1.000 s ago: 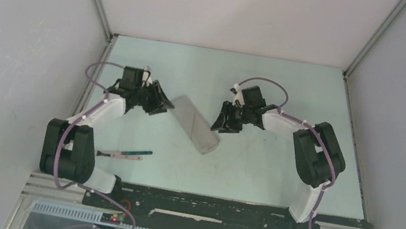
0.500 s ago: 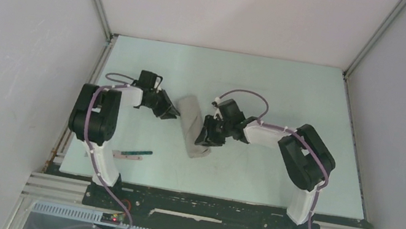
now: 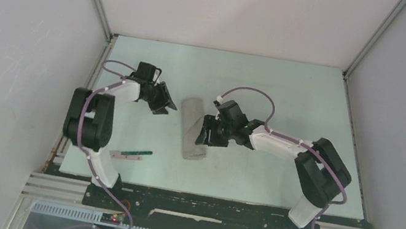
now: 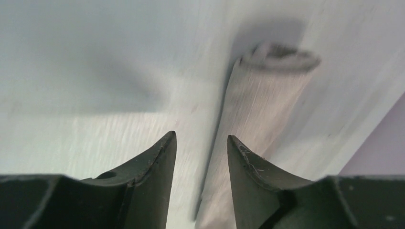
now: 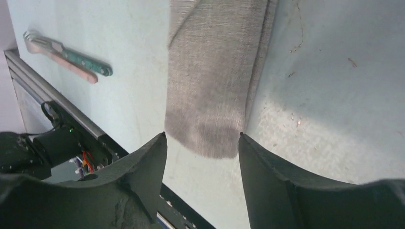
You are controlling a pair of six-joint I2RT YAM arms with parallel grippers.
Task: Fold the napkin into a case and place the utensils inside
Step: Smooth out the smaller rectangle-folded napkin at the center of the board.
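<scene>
Shows the case (image 3: 191, 128) swung, against the frame a second earlier, from a steep diagonal to a line running almost straight away from the arm bases; lies flat on the table (image 3: 290, 98), slightly left of centre. Shows the right gripper (image 3: 204, 137) brought in against the right edge of the case toward its near end, and the left gripper (image 3: 167, 106) just beside the far left corner, apart from the cloth. Records both sets of jaws spread, with nothing pinched between them in either wrist view. Places the utensils (image 3: 130, 153) together by the left arm's base, well apart from the case and not yet inside. Handles, by judgement, as light, soft and limp: no stiffness to hold a fold, likely to slide on the smooth surface and to spring open under a careless push. Reveals in the left wrist view one end gaping as a rounded mouth; cannot tell which end. Calls for a pinch on the upper layer alone at that mouth, with the other gripper pressing the body down, before sliding the slim, hard, probably slippery utensils in along the long axis.
</scene>
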